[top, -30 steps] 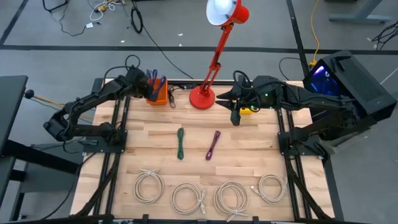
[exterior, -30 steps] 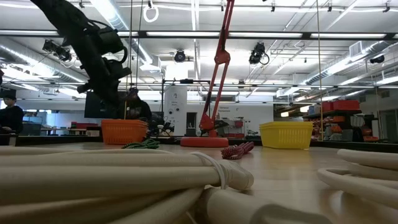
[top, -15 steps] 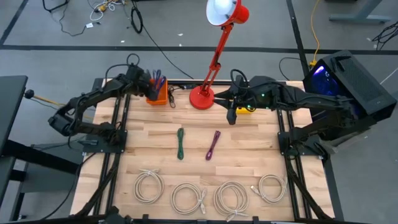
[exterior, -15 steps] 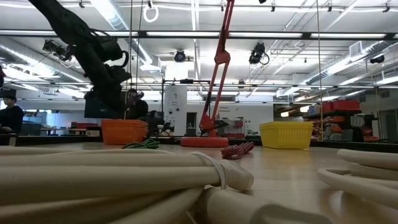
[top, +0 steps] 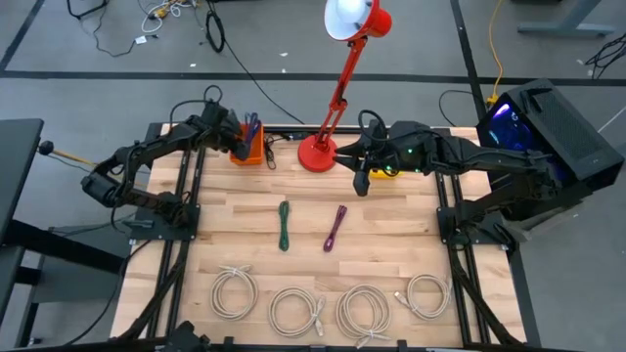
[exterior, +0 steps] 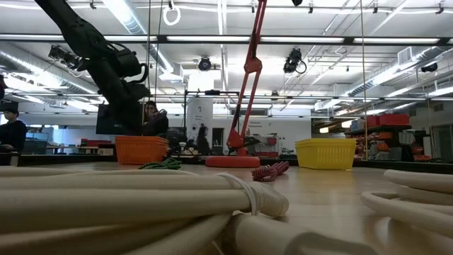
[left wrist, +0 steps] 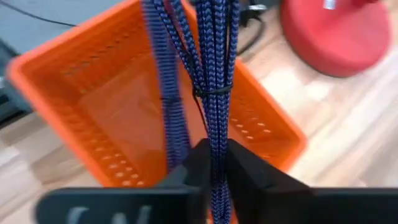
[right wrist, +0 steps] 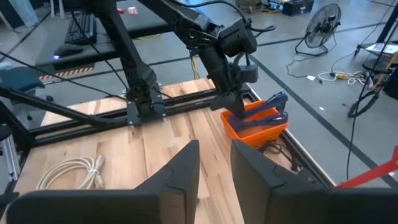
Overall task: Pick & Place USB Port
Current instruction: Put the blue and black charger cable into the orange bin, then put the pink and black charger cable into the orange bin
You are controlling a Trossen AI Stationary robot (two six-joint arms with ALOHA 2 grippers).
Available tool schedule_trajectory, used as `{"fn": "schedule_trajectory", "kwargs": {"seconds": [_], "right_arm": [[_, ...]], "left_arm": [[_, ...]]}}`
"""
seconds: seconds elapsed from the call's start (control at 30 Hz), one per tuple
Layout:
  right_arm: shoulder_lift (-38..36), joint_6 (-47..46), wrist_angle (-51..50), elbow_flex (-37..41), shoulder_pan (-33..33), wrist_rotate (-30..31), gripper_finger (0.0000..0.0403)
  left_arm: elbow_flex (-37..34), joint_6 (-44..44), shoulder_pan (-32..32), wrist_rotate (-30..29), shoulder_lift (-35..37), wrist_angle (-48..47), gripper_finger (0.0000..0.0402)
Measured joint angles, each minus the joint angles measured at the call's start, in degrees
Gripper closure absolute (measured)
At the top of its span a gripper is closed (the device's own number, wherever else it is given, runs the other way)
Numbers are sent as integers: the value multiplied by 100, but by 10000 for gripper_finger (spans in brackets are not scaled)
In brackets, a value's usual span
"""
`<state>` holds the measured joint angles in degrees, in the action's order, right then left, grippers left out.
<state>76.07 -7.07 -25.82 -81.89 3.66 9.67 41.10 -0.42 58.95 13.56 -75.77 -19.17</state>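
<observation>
Orange plastic fills my left wrist view: the orange basket point(left wrist: 155, 106) sits at the far left of the table point(top: 391, 244), and the left gripper point(top: 229, 143) hangs right over it. From its fingers point(left wrist: 249, 177) a bundled blue cable point(left wrist: 214, 74) drops straight into the basket. The fingers stand close on either side of the bundle, touching it; I cannot tell whether they are pinching it or have let go. In the high view the cable's blue ends point(top: 250, 123) stick up above the basket's rim. In the low view the left arm comes down over the basket point(exterior: 141, 149).

Moving right, a green cable point(top: 284, 225) and a purple cable point(top: 335, 227) lie side by side at mid-table, well apart from both grippers. Behind them stands the red lamp point(top: 337, 83), its round base point(top: 317, 154) just right of the basket.

Further right, the right gripper point(top: 361, 182) hovers just right of the lamp base, beside the yellow basket point(top: 387, 172). Its fingers point(right wrist: 180, 177) stand apart with nothing between them, and they point across the table toward the left arm.

Along the near edge, four white cable coils point(top: 323, 305) lie in a row, untouched.
</observation>
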Motion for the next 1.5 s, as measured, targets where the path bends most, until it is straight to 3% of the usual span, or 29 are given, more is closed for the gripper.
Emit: {"fn": "schedule_trajectory", "kwargs": {"seconds": [0.17,0.33,0.43,0.7,0.83,1.1,1.33,1.5], "right_arm": [[0,22,7,0,0,42,307],[0,62,7,0,0,42,307],[0,90,7,0,0,42,307],[57,175,-13,0,0,42,307],[72,197,-68,0,9,42,307],[72,327,-415,0,171,226,307],[72,550,-530,0,347,193,307],[98,263,-2002,0,409,-450,307]], "left_arm": [[0,-173,113,94,0,5,263],[0,-226,253,45,0,-124,221],[0,-449,272,186,0,-125,214],[417,-1253,103,2053,15,-7,223],[857,-1472,-183,2219,144,-434,225],[1879,-1909,-1592,945,926,-1963,225],[2675,-3138,-3103,-351,1768,-2109,225],[2857,-3395,-4070,-1537,2139,-2110,225]]}}
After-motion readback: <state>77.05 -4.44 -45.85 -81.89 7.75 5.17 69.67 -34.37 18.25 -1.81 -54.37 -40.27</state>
